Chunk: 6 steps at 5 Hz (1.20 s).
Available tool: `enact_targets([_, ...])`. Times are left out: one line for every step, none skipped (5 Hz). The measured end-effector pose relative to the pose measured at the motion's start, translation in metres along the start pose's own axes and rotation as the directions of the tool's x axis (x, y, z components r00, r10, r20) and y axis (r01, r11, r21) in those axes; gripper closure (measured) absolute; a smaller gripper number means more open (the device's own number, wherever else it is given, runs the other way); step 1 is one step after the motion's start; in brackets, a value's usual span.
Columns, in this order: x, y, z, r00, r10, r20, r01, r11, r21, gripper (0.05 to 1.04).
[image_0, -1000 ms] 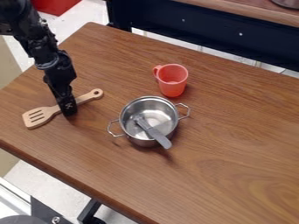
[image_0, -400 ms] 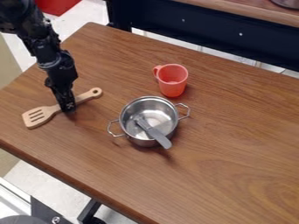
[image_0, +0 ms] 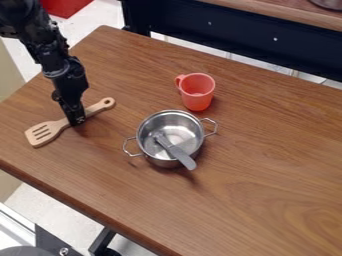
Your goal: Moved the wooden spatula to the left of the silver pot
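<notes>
Spatula (image_0: 45, 132): on the desk (image_0: 267, 160), slotted blade toward the lower left edge, handle slanting up to the right; it is left of the pot (image_0: 157, 161) and apart from it, not yet lifted.
Hand (image_0: 78, 121): down at the spatula's handle, pinching it; lifting the spatula is left.
Pot: upright, mid-desk.
Tool (image_0: 184, 159): in the pot, leaning over its rim.
Cup (image_0: 196, 101): toward the desk's far edge.
</notes>
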State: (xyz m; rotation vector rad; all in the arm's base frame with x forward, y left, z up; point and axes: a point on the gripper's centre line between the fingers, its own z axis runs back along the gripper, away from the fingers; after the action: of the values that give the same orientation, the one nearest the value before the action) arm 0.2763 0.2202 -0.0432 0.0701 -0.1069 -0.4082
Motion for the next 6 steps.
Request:
enact_targets([0.004,-0.005,0.001,0.997,0.07,-0.012,-0.07,0.997,-0.02,0.829])
enact_targets([0.009,-0.011,0.016,0.981,0.194,-0.008,-0.194,0.98,-0.04,0.829])
enact_targets([0.018,-0.008,0.028,0.946,0.322,-0.024,-0.322,0.946,-0.025,0.829])
enact_targets([0.023,-0.009,0.035,0.9,0.435,-0.014,-0.435,0.899,-0.049,0.829])
enact_targets([0.033,-0.004,0.053,0.771,0.635,0.053,-0.636,0.772,-0.001,0.829])
enact_targets([0.035,-0.005,0.062,0.578,0.811,0.091,-0.815,0.58,0.003,0.829])
